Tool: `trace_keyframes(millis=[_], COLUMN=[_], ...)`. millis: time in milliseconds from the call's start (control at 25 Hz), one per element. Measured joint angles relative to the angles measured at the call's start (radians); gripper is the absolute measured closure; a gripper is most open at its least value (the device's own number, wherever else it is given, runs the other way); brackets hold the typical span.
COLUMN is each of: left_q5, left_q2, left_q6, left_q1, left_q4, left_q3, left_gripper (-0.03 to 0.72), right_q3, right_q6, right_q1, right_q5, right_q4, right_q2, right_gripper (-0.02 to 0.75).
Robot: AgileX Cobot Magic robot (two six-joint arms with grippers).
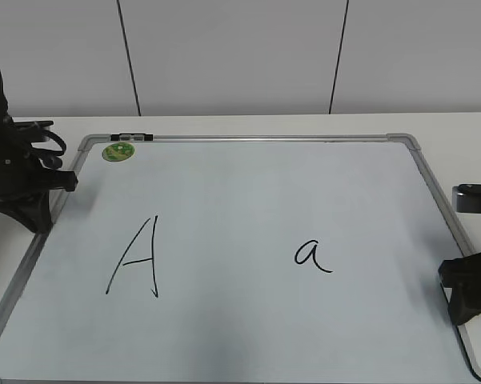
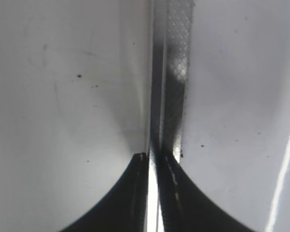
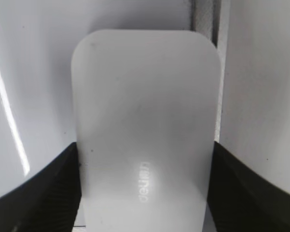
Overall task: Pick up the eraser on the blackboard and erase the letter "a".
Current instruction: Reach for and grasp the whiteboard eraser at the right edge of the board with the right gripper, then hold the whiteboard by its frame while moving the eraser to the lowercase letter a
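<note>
The eraser (image 3: 145, 121), a white rounded block with faint grey lettering, lies on the blackboard (image 1: 224, 200) at its right edge. My right gripper (image 3: 145, 188) is low over it, and its two dark fingers press against the eraser's long sides. In the exterior view my right gripper (image 1: 468, 308) hides part of the eraser. The letter "a" (image 1: 312, 254) is written right of the board's middle, well left of the right gripper. My left gripper (image 2: 153, 155) is shut and empty over the board's left frame strip (image 2: 176, 72); it also shows in the exterior view (image 1: 40, 220).
A tall capital "A" (image 1: 136, 258) is written on the board's left half. A small round green magnet (image 1: 118, 152) sits at the board's far left corner. The board lies flat on a white table (image 1: 448, 128) before a pale wall.
</note>
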Motion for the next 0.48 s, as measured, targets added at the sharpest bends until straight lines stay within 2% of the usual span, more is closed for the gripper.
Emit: trace_keyframes(millis=[320,480], left_q5=[0.0,0.0], left_q2=[0.0,0.0], left_q6=[0.0,0.0], left_q1=[0.0,0.0], left_q4=[-0.01,-0.014], left_q3=[0.0,0.0], left_gripper=[0.633,0.633], right_q3=[-0.002,-0.057], right_q6=[0.005,0.005], right_q1=[0.0,0.0], right_q5=[0.002,0.075], right_q4=[0.02,0.044], right_q2=[0.0,0.006], right_gripper=[0.211,0.211])
